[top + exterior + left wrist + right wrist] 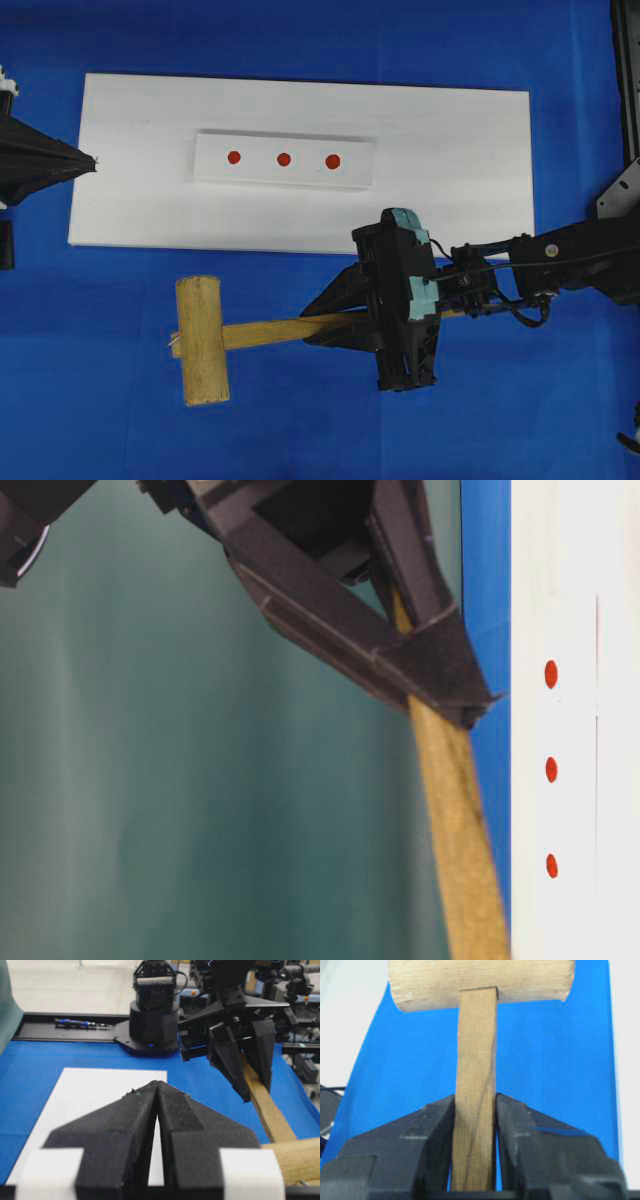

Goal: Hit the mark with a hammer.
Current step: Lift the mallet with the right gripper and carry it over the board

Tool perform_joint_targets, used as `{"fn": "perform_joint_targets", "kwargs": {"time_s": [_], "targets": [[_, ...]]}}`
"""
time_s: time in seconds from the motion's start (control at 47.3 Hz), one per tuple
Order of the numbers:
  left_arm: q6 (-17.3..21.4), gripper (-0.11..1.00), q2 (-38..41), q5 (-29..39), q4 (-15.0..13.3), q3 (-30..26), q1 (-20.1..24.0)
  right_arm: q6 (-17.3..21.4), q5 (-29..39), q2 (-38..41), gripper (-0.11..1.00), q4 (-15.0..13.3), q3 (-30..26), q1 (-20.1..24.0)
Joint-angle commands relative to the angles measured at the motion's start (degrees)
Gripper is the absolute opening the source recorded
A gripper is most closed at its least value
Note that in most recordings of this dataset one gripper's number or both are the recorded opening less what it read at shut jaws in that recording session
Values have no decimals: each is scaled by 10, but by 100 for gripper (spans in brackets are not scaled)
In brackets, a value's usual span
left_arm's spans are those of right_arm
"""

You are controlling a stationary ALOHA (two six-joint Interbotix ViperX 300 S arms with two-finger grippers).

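Left gripper (pixel 92 160) at left edge of table, jaws pressed together, empty. Right arm reaches in from right edge; right gripper (pixel 345 322) clamped on hammer (pixel 215 338) handle, fingers (pixel 435 1125) flanking it.

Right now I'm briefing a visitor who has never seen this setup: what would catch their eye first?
Probably the wooden hammer, its handle clamped in the right claw over the blue cloth, just below the white board in the overhead view. Next, three red dots in a row on a small white strip on that board. The left claw sits shut at the board's left edge.
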Motion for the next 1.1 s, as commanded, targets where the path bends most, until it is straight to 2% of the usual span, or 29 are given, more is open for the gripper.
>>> {"fn": "perform_joint_targets", "kwargs": {"time_s": [0.0, 0.19, 0.338, 0.592, 0.91, 1.079], "targets": [[-1, 0, 2, -3, 0, -6, -3, -1, -4, -15, 9, -2, -15, -11], [-1, 0, 3, -1, 0, -6, -3, -9, -2, -18, 9, -12, -12, -53], [-1, 0, 3, 1, 0, -5, -3, -43, -3, -19, 9, -27, -11, -97], [-3, 0, 4, 4, -1, -5, -3, -101, -2, -20, 9, -27, -14, -162], [-19, 0, 5, 9, -1, -5, -3, -115, -4, -22, 9, -29, -11, -176], [-20, 0, 5, 11, -1, -5, -3, -164, -13, -26, 9, -45, -10, -181]]}}
